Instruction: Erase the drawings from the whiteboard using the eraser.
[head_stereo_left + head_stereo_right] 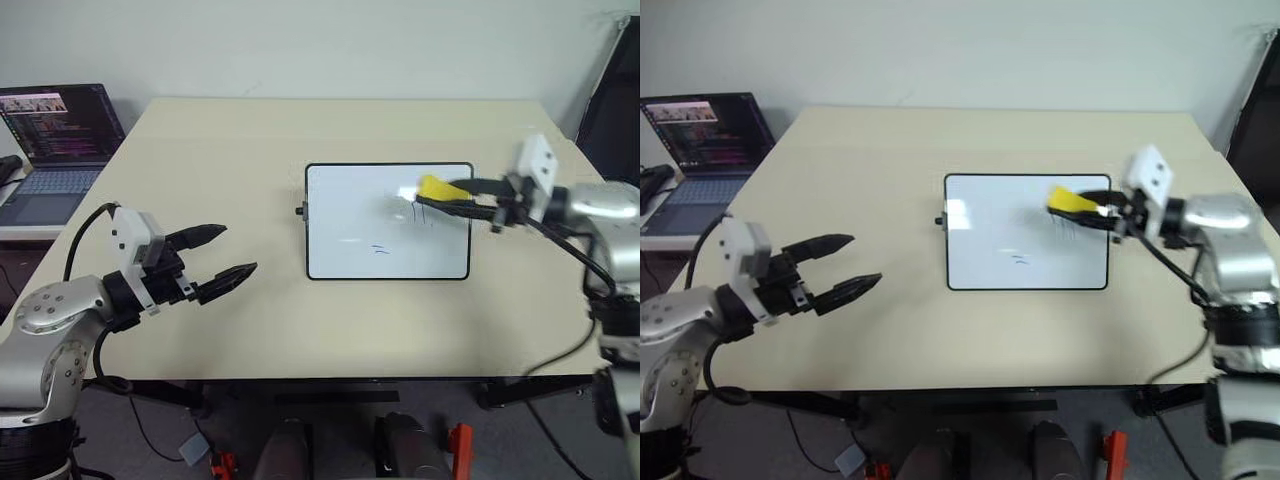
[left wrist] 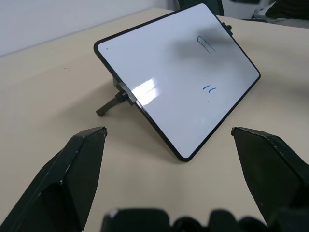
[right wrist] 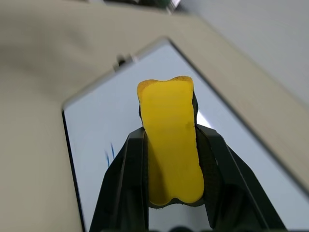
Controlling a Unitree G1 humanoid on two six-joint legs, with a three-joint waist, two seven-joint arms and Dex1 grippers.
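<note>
Small bright yellow wedge-like soft eraser is clamped between the two black fingers of the right gripper, jaws closed tight on it; the yellow tip is seen sticking out past the fingertips toward the robot's left; the eraser's long axis runs in line with the fingers.

Small glossy white rectangular whiteboard with thin black frame is propped up at a tilt at table centre on the pale beige tabletop, long axis left-right; the eraser tip is held over its upper right area, and contact with the surface cannot be told.

Remaining dark-blue marker drawings: an arch-like mark sits just below and beside the eraser tip; two short dashes lie lower on the board, toward the robot and to the left of the tip; no plus sign can be made out.

Key relation, as judged: both marks are on the near-left side of the held eraser, so the wipe is best directed down onto the board, then toward the robot; the right arm is clearly nearer.

Left gripper is held wide open, empty, well apart from the board's left edge, fingers pointed toward it.

An open dark laptop is noted off the table's far left.
</note>
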